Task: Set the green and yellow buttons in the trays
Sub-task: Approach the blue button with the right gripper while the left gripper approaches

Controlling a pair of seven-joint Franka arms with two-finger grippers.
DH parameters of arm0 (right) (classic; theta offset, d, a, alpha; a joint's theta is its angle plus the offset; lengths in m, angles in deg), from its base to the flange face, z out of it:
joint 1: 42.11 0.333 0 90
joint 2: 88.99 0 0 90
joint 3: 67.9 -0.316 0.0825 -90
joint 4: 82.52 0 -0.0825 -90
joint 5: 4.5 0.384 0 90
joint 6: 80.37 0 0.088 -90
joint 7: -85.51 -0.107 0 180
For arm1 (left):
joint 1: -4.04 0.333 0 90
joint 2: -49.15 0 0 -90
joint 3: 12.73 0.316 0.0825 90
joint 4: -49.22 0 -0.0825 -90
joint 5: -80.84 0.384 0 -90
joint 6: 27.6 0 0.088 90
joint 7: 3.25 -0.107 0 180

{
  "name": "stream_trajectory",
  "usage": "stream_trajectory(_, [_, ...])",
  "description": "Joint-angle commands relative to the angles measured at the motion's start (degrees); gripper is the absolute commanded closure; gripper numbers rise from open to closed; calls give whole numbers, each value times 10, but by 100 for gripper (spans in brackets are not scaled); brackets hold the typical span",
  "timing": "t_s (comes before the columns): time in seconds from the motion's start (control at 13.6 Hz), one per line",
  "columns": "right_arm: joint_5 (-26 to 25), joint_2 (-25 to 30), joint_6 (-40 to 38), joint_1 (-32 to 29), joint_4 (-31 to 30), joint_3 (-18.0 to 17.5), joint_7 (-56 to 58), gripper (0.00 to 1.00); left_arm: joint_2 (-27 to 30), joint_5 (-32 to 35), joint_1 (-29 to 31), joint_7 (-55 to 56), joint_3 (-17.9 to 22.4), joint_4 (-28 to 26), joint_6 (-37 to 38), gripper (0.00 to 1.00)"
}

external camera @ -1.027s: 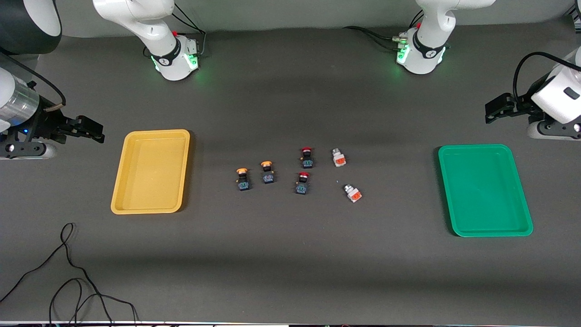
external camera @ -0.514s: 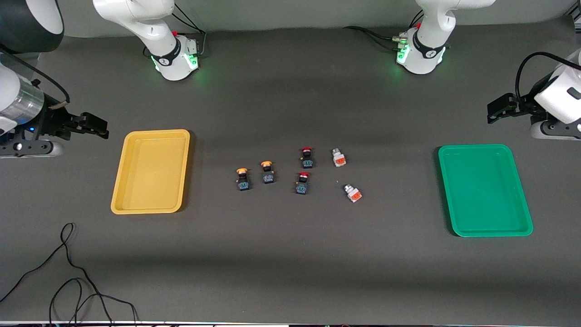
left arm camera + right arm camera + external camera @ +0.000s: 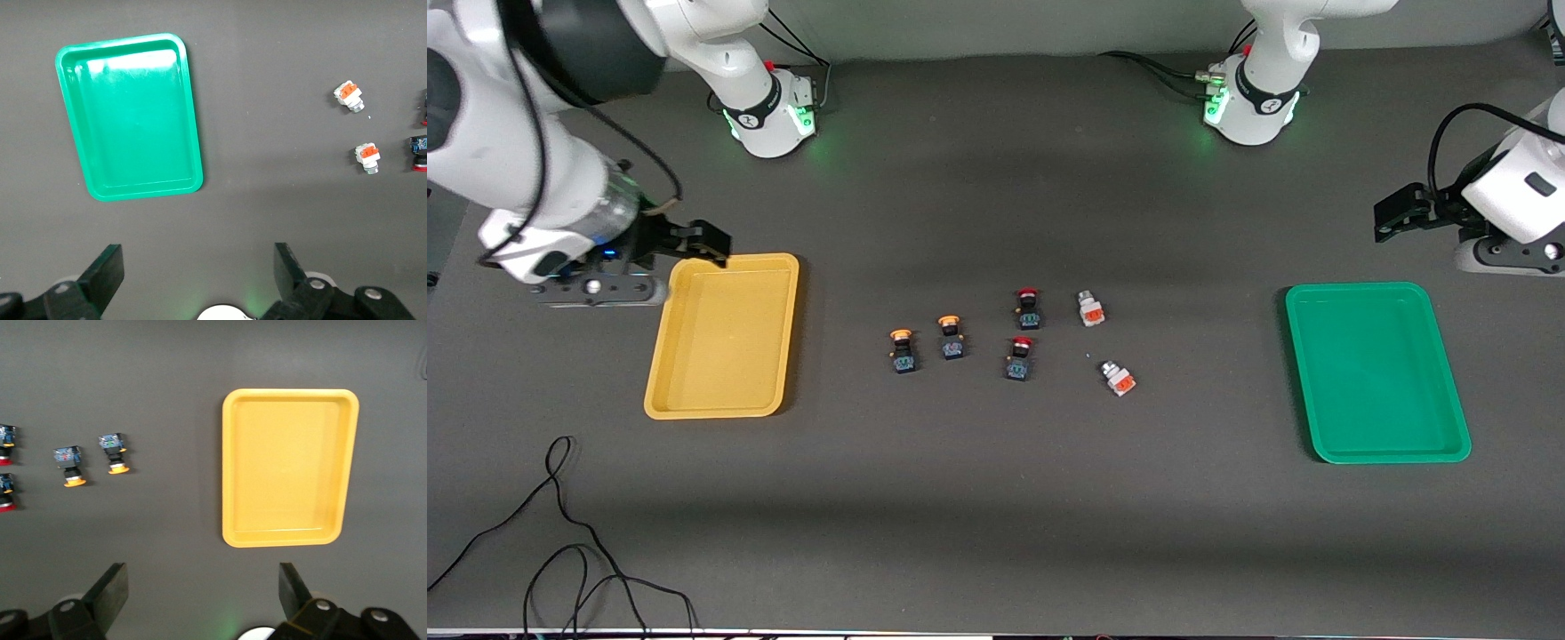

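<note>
Two black buttons with yellow-orange caps [image 3: 903, 351] [image 3: 951, 338] stand mid-table, shown also as the buttons [image 3: 70, 463] [image 3: 113, 450] in the right wrist view. Two white buttons with orange faces [image 3: 1090, 308] [image 3: 1117, 378] lie toward the left arm's end, the same white buttons [image 3: 349, 95] [image 3: 367, 157] in the left wrist view. The yellow tray [image 3: 720, 347] [image 3: 287, 467] holds nothing, and so does the green tray [image 3: 1376, 373] [image 3: 130, 117]. My right gripper [image 3: 710, 242] [image 3: 203, 577] hangs open over a corner of the yellow tray. My left gripper [image 3: 1392, 213] [image 3: 197, 260] is open above bare table beside the green tray.
Two black red-capped switches [image 3: 1028, 308] [image 3: 1019, 359] stand between the yellow-capped and the white buttons. A loose black cable [image 3: 560, 533] trails near the front edge at the right arm's end. The arm bases [image 3: 769, 116] [image 3: 1249, 107] stand along the table's back edge.
My right arm has swung in from the table's end, bringing its open gripper over the yellow tray's corner. The left gripper has barely shifted. No button has moved.
</note>
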Motion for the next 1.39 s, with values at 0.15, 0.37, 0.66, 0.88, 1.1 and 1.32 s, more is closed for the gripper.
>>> stream_trajectory(0.15, [52, -39, 27, 23, 5, 4, -70, 0, -4, 16, -15, 18, -9, 5, 6, 0])
stream_trajectory(0.37, [52, -57, 57, 39, -27, 5, -72, 0, -3, 18, -24, 90, -45, 2, 23, 0])
stream_trajectory(0.66, [53, -59, 189, 65, -139, 5, -102, 0, -12, 7, -54, 260, -103, -35, -35, 0])
stream_trajectory(0.88, [53, -95, 272, 90, -184, 5, -114, 0, -10, -50, -88, 347, -103, -93, -116, 0])
stream_trajectory(1.1, [52, -148, 371, 115, -211, 6, -137, 0, -13, -80, -141, 477, -103, -118, -179, 0])
stream_trajectory(1.32, [50, -200, 438, 129, -215, 8, -139, 0, -23, -80, -166, 543, -104, -138, -224, 0])
